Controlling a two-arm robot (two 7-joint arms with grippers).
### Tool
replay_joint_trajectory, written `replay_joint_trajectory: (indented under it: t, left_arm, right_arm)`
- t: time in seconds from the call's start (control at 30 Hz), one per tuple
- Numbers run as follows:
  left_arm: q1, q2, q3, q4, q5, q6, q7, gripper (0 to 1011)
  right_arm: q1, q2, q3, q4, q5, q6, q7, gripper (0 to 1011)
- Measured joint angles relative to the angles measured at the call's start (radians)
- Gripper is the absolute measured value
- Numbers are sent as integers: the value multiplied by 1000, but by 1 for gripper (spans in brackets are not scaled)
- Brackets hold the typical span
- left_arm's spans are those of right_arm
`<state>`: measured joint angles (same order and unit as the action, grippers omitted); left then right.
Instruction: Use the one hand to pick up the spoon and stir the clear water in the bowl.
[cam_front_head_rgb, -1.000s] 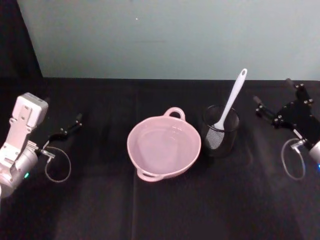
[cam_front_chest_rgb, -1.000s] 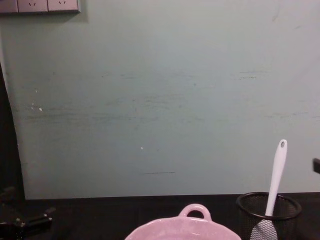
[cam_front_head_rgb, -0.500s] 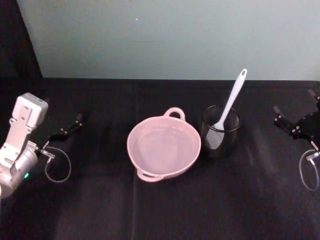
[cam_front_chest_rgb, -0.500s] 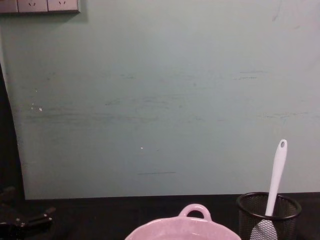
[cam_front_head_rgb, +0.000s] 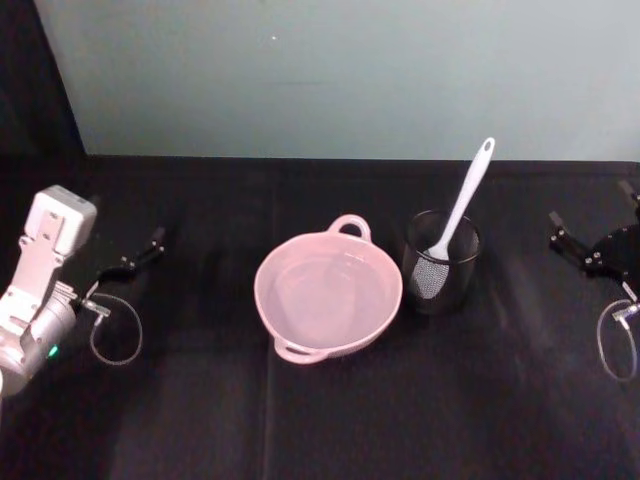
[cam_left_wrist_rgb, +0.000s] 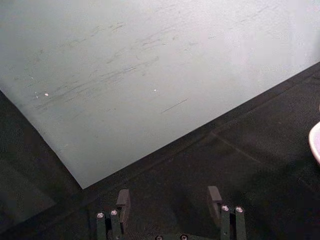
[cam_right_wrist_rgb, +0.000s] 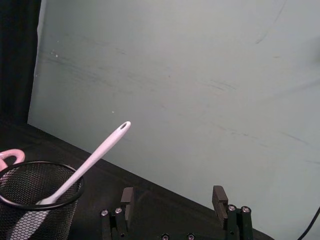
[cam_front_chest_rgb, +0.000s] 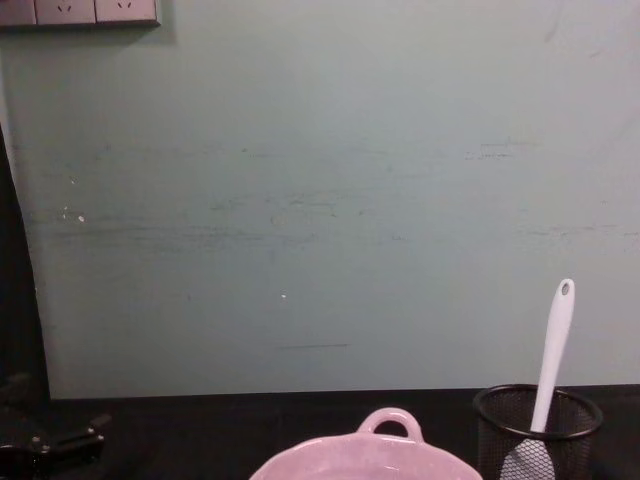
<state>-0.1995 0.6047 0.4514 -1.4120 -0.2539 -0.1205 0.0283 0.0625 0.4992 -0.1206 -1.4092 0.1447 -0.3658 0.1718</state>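
The white spoon (cam_front_head_rgb: 463, 200) stands blade-down in a black wire-mesh cup (cam_front_head_rgb: 440, 270), its handle leaning up to the right. Just left of the cup sits the pale-pink bowl (cam_front_head_rgb: 264, 290) with clear water (cam_front_head_rgb: 325, 292) that hardly shows. My right gripper (cam_front_head_rgb: 592, 210) hovers open at the table's far right edge, well apart from the cup; its wrist view shows the spoon (cam_right_wrist_rgb: 95, 157) to the left of the open right gripper (cam_right_wrist_rgb: 172, 197). My left gripper (cam_front_head_rgb: 140, 255) rests open at the far left, with the open left gripper (cam_left_wrist_rgb: 169, 200) facing the wall.
A pale green wall (cam_front_head_rgb: 340, 80) closes off the back of the black table (cam_front_head_rgb: 400, 420). Cable loops (cam_front_head_rgb: 115, 335) hang by each wrist. In the chest view the bowl (cam_front_chest_rgb: 390, 425) and mesh cup (cam_front_chest_rgb: 540, 415) sit low at the front.
My right gripper has drawn back to the right, away from the mesh cup, and now holds still. The left arm, spoon and bowl have not moved.
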Motion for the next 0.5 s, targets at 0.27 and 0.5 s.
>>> replay_joint_trajectory:
  t: [0.27, 0.5]
  left_arm:
    - [0, 0, 0, 0, 0, 0, 0, 1011]
    - [0, 0, 0, 0, 0, 0, 0, 1011]
  right_arm:
    - [1, 2, -2, -2, -2, 1, 1, 1003]
    - [1, 3, -3, -2, -2, 2, 1, 1002]
